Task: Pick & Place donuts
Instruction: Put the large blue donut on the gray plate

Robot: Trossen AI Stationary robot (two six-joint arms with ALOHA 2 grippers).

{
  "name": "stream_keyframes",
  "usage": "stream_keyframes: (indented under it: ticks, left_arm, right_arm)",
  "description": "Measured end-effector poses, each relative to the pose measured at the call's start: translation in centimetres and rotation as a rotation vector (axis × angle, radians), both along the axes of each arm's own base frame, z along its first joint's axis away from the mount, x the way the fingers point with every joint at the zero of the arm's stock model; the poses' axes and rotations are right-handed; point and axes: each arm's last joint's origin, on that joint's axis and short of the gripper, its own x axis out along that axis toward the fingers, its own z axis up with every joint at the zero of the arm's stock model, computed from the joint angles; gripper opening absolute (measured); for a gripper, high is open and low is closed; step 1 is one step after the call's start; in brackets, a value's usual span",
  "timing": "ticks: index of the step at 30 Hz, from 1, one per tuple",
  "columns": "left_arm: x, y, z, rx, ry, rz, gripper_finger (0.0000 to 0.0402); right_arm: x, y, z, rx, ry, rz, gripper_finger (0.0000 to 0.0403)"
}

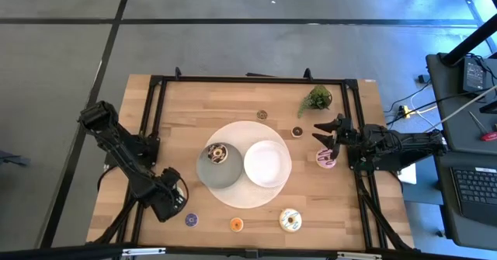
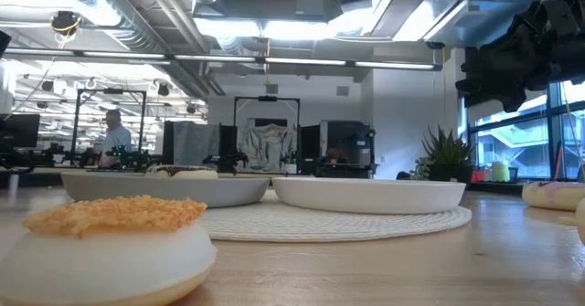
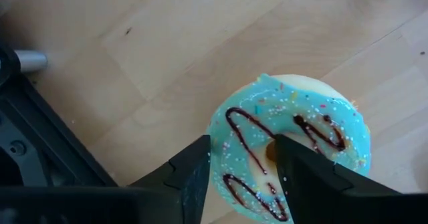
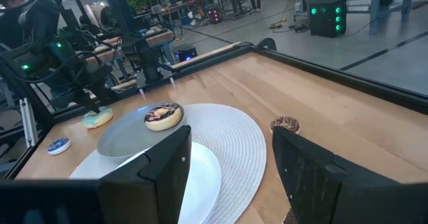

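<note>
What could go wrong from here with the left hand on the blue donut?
1. The left hand sits over one side of the blue donut, not centred, so the donut may tip or slip on lifting.
2. The grey plate already holds a chocolate donut; a drop there could knock it.
The right hand waits open by the pink donut.

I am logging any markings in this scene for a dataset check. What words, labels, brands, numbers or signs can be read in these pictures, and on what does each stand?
None can be read.
The donuts, such as the blue-iced donut under the left gripper, bear only icing, drizzle and sprinkles.
The grey plate, the white plate and the wooden table show no text.
The room's screens and lit equipment are too small or blurred to read.
</note>
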Motion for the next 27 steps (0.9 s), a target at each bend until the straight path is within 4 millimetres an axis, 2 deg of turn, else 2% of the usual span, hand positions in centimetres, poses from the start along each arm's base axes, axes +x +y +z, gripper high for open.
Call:
stream_keyframes:
  ticks: [11,21,27]
  left_arm:
    - [-0.1,-0.1,-0.1,-0.002,0.016,-0.005,0.0131]
    - [0.2,-0.7,-2.6,0.040,0.153,-0.032,0.0140]
    - [0.3,-0.7,-2.4,0.035,0.119,-0.101,0.0130]
  right_arm:
    - [0.0,0.0,0.0,-0.001,0.000,0.000,0.0211]
    - [0.0,0.0,0.0,-0.001,0.000,0.000,0.0211]
    - [0.0,0.0,0.0,0.000,-0.001,0.000,0.0211]
